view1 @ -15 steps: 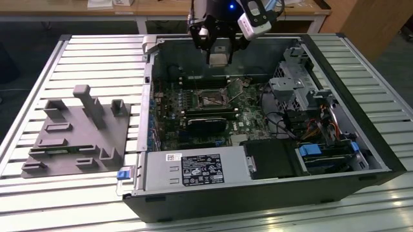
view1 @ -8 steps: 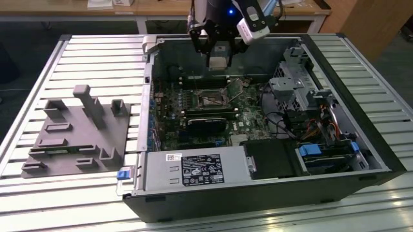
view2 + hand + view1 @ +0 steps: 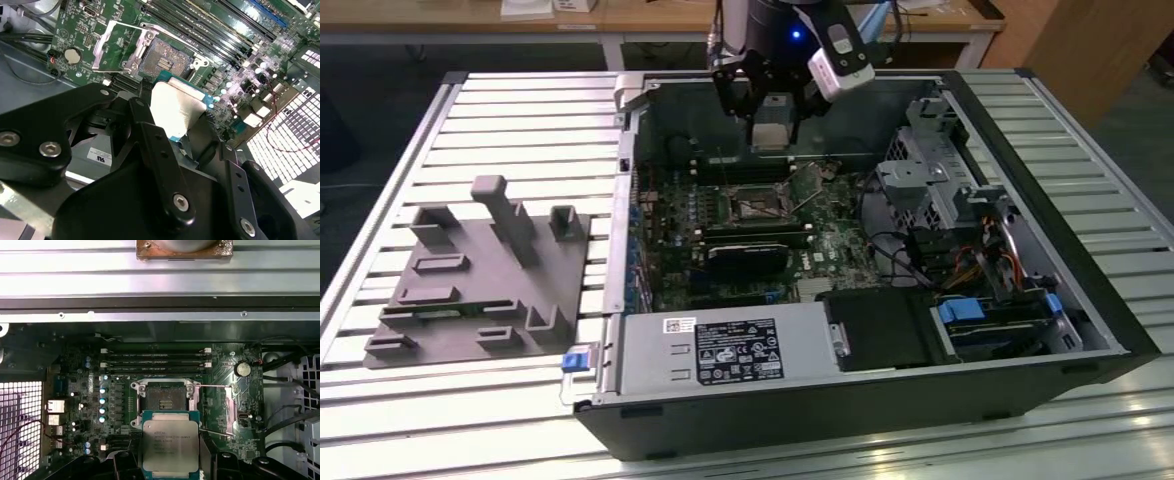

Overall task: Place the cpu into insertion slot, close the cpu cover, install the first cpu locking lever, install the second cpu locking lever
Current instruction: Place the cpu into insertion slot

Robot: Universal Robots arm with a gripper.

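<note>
First wrist view: end effector [image 3: 171,466] grips cpu [image 3: 170,442] near insertion slot [image 3: 162,400].

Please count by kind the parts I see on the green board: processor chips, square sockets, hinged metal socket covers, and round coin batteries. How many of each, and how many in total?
processor chip: 0
square socket: 1
metal socket cover: 1
coin battery: 1
Total: 3

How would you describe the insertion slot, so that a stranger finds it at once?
Inside the open computer case, find the green motherboard. Near its middle lies the insertion slot: square, with a dark pin field, unlike the long narrow memory slots beside it.
</note>
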